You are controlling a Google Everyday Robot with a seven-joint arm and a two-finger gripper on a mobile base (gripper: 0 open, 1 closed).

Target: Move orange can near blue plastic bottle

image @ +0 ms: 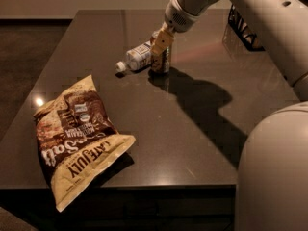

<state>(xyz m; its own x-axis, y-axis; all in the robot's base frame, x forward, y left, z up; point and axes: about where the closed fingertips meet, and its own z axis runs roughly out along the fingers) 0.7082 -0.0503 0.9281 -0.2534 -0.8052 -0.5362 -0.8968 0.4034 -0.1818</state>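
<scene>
The tool (pixel 160 43) is positioned at the far side of the counter (pixel 192 143), lowered over the top of the can (pixel 161 64). The can stands upright directly beneath the tool, with its base on the counter. Whether the can is clamped or only enclosed cannot be told.

The bottle (pixel 137 57) lies on its side just to the camera-left of the tool. Its long axis is slanted, with the cap pointed away from the tool and the base end close against the can. Whether the two touch cannot be made out.

The can is judged to be placed as the task asks. The coming move is therefore thought to turn on this closeness: any sideways drift toward the bottle could roll it or tip the can, so a straight lift away is called for.

A snack bag (pixel 77 138) lies well apart from the tool, toward the near edge.
</scene>
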